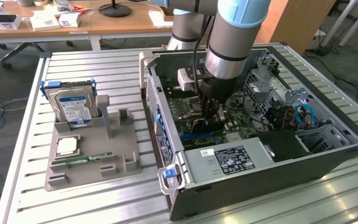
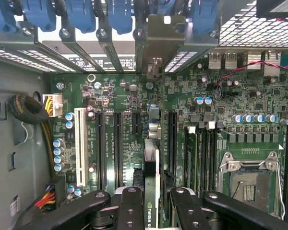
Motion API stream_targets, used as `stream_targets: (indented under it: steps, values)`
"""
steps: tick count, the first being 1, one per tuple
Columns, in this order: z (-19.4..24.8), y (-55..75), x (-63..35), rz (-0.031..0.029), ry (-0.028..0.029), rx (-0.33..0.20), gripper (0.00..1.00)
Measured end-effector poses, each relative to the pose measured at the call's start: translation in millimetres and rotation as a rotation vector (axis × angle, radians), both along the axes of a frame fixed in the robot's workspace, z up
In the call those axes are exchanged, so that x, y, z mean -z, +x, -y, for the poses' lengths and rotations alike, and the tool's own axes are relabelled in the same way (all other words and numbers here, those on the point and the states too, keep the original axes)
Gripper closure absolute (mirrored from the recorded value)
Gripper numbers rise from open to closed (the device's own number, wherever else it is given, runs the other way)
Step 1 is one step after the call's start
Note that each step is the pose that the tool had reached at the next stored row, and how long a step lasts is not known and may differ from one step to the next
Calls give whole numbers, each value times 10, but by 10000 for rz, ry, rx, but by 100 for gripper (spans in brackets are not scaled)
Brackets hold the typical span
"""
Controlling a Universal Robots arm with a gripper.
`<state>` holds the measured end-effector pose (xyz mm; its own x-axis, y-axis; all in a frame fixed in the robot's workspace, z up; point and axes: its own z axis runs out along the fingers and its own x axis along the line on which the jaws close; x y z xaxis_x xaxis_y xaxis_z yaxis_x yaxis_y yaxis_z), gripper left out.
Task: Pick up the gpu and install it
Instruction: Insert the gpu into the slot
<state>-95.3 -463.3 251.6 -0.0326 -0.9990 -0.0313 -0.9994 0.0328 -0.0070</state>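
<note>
Gpu (image 1: 201, 127) is hanging low inside the computer case (image 1: 260, 172), with the tool (image 1: 213, 115) grasping it. In the wrist view, fingers (image 2: 129, 203) are pinching it edge-on above the motherboard (image 2: 115, 158). Judging by this, the card is needing to stay upright and square to its slot.

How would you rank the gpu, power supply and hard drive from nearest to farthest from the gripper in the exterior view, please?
1. gpu, in the gripper, inside the case.
2. power supply, case's front.
3. hard drive, stand at exterior view's left.
</note>
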Motion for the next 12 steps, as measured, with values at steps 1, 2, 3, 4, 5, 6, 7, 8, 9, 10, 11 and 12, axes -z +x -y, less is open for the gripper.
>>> stream_targets:
  steps: [1, 2, 3, 4, 5, 6, 7, 8, 9, 10, 11, 12]
  values:
    - [-1, 0, 4, 4, 7, 0, 74]
    - [-1, 0, 4, 3, 5, 0, 74]
    - [-1, 0, 4, 4, 5, 0, 74]
    - [-1, 0, 4, 3, 5, 1, 74]
    - [-1, 0, 4, 4, 5, 0, 74]
    - [-1, 0, 4, 5, 6, 1, 74]
    - [-1, 0, 4, 4, 5, 0, 74]
    - [-1, -1, 10, 5, 6, 1, 74]
    - [-1, -2, 16, 4, 6, 1, 74]
    - [-1, -3, 21, 5, 6, 0, 74]
    - [-1, -3, 25, 4, 4, 0, 74]
    - [0, -4, 26, 3, 3, 0, 74]
